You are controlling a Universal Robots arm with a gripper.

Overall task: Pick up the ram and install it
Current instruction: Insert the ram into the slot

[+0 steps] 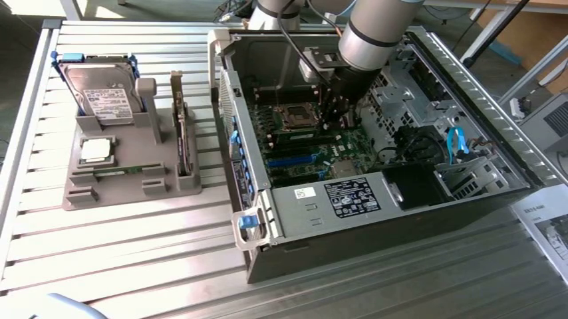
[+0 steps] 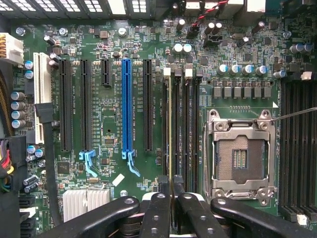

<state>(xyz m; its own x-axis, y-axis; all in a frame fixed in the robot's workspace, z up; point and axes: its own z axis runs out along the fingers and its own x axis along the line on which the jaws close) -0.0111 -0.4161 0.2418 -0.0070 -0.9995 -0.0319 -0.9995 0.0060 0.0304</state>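
Now, within the open computer case (image 1: 266,222), over the motherboard's (image 2: 111,106) middle, the gripper (image 2: 172,199) has its jaws clamped on the ram (image 2: 171,129). The ram is held edge-on along the memory slots (image 2: 184,129), beside the empty processor socket (image 2: 241,154). Installing looks underway; seating calls for a square, even press.

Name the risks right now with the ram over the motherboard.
1. The ram, pinched edge-on in the gripper, seems to lie along the memory slots. If it is slightly off line, it could jam on a slot wall.
2. The open processor socket sits close beside, so a sideways slip might hit its bare contacts.
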